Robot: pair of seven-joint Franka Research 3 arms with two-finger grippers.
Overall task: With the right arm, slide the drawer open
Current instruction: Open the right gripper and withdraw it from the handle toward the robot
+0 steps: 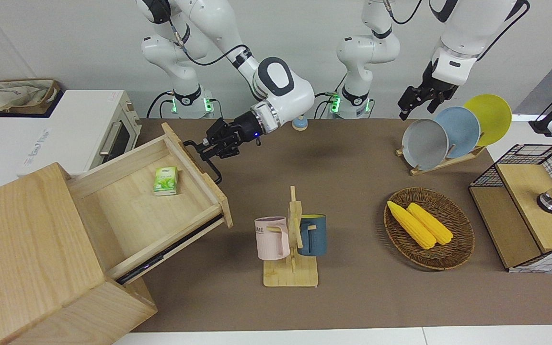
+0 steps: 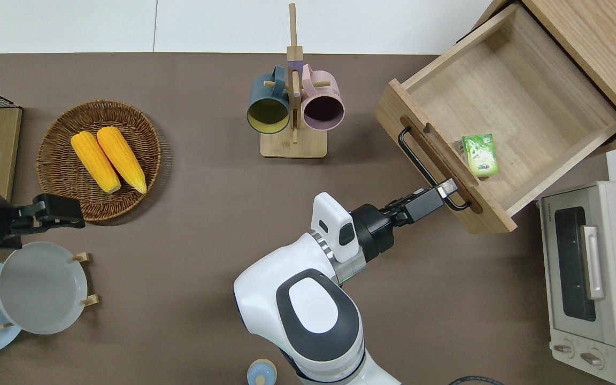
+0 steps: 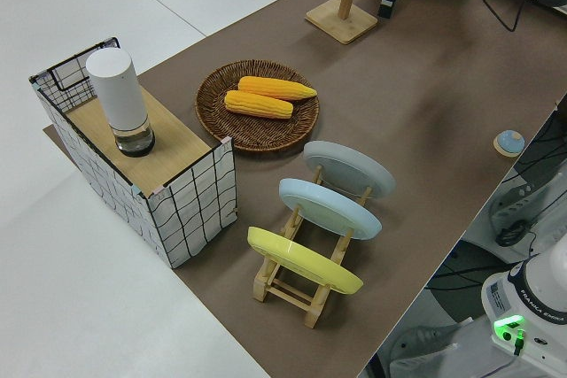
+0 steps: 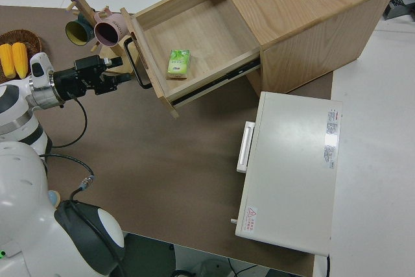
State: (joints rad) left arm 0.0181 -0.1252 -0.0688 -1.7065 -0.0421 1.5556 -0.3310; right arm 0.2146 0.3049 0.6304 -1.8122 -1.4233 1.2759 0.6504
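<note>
Brown worktop [image 2: 190, 224] carries a wooden box whose drawer [image 2: 506, 112] stands pulled out toward the robots. Overhead, the right gripper [image 2: 443, 191] has its jaws at the black handle [image 2: 425, 168]; whether clamped, I cannot tell. The front, overhead and right side views show the box top. Left arm is parked.

Pale wood drawer [image 2: 506, 101], black handle [image 2: 428, 168], green packet [image 2: 480, 154] inside.

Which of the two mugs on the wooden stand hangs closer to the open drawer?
The pink mug; the dark blue mug hangs on the stand's opposite side from the drawer.
</note>
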